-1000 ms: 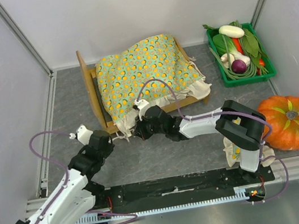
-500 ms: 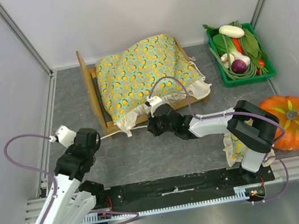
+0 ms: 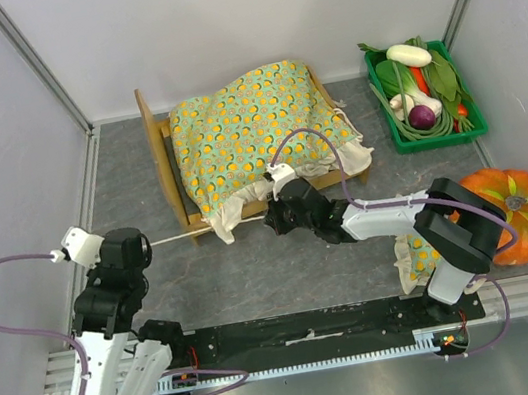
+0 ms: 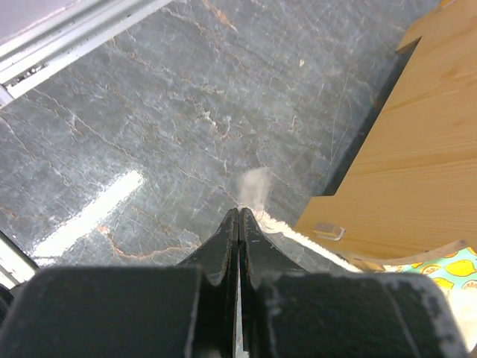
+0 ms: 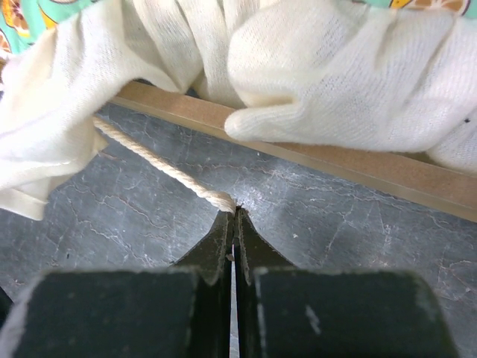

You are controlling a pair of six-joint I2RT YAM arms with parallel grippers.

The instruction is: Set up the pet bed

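Note:
The pet bed [image 3: 158, 156] stands at the back centre, its light-wood headboard on the left. A green orange-dotted blanket [image 3: 252, 123] covers it, and its white ruffle [image 5: 328, 74] hangs over the side rail [image 5: 335, 160]. A cream cord [image 3: 181, 236] runs taut from the bed's near corner to my left gripper [image 3: 143, 246], which is shut on its end [image 4: 253, 216] beside the headboard [image 4: 417, 149]. My right gripper [image 3: 270, 221] is shut on the cord's other end [image 5: 220, 199], just in front of the rail.
A green crate of toy vegetables [image 3: 424, 95] stands at the back right. An orange pumpkin [image 3: 510, 212] sits at the right. The small matching pillow [image 3: 414, 258] lies under the right arm near its base. Grey walls enclose the table.
My left arm has drawn back to the left, pulling the cord out straight from the bed. My right gripper has shifted a little to the right along the bed's near rail.

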